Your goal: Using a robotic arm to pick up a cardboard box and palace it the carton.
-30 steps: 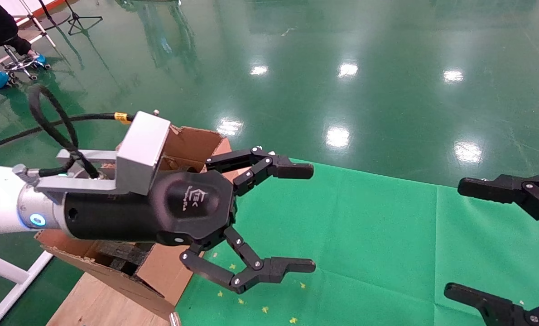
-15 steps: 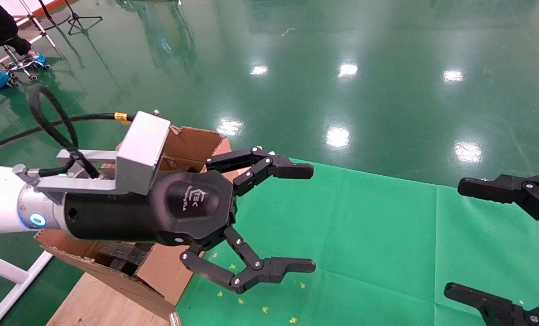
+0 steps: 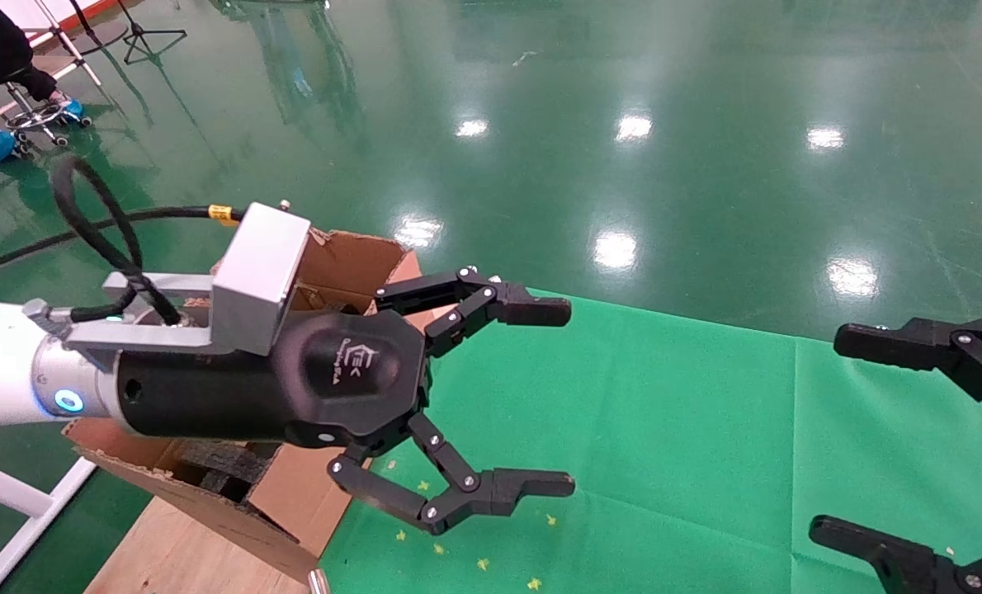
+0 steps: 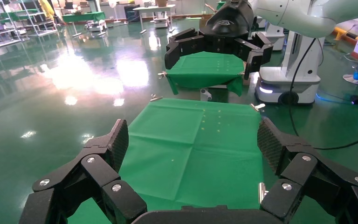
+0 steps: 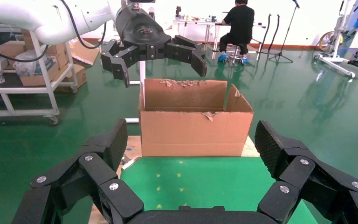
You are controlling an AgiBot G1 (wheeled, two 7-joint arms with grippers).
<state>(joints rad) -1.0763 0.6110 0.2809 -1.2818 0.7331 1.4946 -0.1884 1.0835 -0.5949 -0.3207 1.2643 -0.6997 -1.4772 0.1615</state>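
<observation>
My left hand (image 3: pixel 569 398) hangs in the air, fingers spread wide, nothing between them, just beside the carton (image 3: pixel 351 264) and above the green cloth (image 3: pixel 664 429) on the tabletop. The carton stands at the cloth's edge on a wooden board (image 3: pixel 169 553), flaps up and torn along the top, black foam (image 3: pixel 227 462) visible inside. My right hand (image 3: pixel 825 437) also hangs spread and empty, well apart from the carton, over the far side of the cloth. From the right wrist the carton (image 5: pixel 196 123) faces me, left hand (image 5: pixel 156 49) above it. The cardboard box is visible in the head and right wrist views
</observation>
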